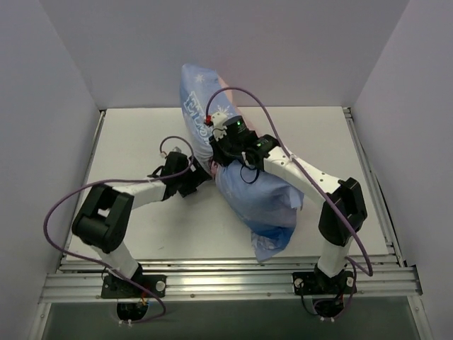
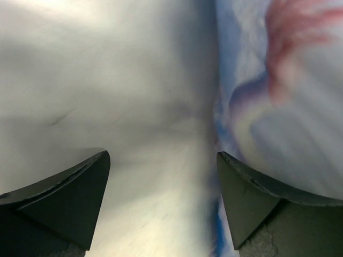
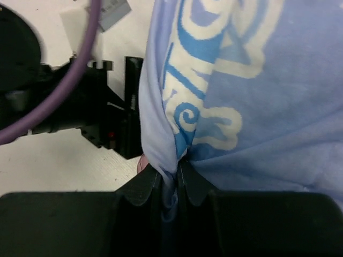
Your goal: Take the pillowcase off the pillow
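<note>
Across the middle of the counter (image 1: pixel 141 134), the stuffed pillowcase (image 1: pixel 258 195), blue with pale lettering, stretched from far centre to near right. At its left side, roughly midway along, both arms meeting. Right jaws pressed together on a gathered fold of the pillowcase, cloth pinched thin between the pads. Left jaws spread wide, gripping nothing, held close over the white counter. Just to the right there, the pillowcase edge, its blue and pink print blurred. In the right wrist view, left of the pinched fold, the left arm's black body (image 3: pixel 91 118) and a purple cable (image 3: pixel 94 16) over bare counter.
</note>
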`<state>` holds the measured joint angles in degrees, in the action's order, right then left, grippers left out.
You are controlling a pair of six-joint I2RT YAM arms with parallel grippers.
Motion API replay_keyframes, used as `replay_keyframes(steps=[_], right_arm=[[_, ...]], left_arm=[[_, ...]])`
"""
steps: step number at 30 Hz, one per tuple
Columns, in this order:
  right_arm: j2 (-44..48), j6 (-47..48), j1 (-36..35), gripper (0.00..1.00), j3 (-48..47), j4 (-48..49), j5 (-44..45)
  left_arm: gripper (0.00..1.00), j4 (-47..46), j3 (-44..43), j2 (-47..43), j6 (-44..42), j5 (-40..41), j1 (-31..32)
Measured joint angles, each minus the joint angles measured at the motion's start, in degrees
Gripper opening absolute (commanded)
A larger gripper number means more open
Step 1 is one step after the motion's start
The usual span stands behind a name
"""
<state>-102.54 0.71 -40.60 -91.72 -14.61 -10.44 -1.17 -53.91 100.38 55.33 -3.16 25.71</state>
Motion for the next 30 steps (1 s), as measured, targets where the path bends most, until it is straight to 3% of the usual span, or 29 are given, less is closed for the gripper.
replay_keyframes(steps=[3, 7, 9, 10, 12, 13, 16, 19, 23, 30], right_arm=[[0.04, -0.96, -1.07, 0.0, 3.89, 4.26, -0.48], [-0.09, -1.79, -4.61, 0.0, 5.46, 5.09, -0.35], [-0.48, -2.14, -6.4, 0.09, 5.42, 4.46, -0.02], [-0.81, -2.36, -7.3, 0.2, 5.35, 4.07, 0.07], [-1.42, -3.32, -9.11, 0.31, 5.16, 3.63, -0.42], [-1.79, -3.8, -10.03, 0.44, 4.68, 3.21, -0.94], [-2.82, -4.7, -13.22, 0.62, 1.07, 0.13, -2.54], [-3.13, -4.55, -15.67, 0.7, -3.37, -2.99, -2.58], [-2.03, -5.01, -16.13, 0.74, -7.82, -5.25, 0.09], [6.91, -7.23, -14.75, 0.77, -6.12, -7.93, 7.45]], left_arm=[[0.9, -2.36, 9.35, -8.5, 1.73, 0.31, -0.7], [0.91, 3.61, 17.05, -24.0, 2.03, 2.6, -0.74], [0.91, 8.63, 17.99, -32.65, 1.73, 4.83, -0.74], [0.91, 11.3, 17.99, -37.97, 1.36, 6.34, -0.81], [0.92, 15.76, 17.44, -46.29, 0.74, 9.07, -0.96], [0.92, 18.51, 16.83, -50.12, 0.33, 10.4, -1.07], [0.93, 26.01, 13.64, -58.03, -1.16, 14.01, -1.36], [0.94, 32.09, 8.74, -61.02, -3.02, 16.85, -1.53], [0.94, 38.69, 0.81, -60.26, -6.49, 19.82, -1.55], [0.95, 40.22, -9.05, -53.07, -13.31, 20.61, -1.55]])
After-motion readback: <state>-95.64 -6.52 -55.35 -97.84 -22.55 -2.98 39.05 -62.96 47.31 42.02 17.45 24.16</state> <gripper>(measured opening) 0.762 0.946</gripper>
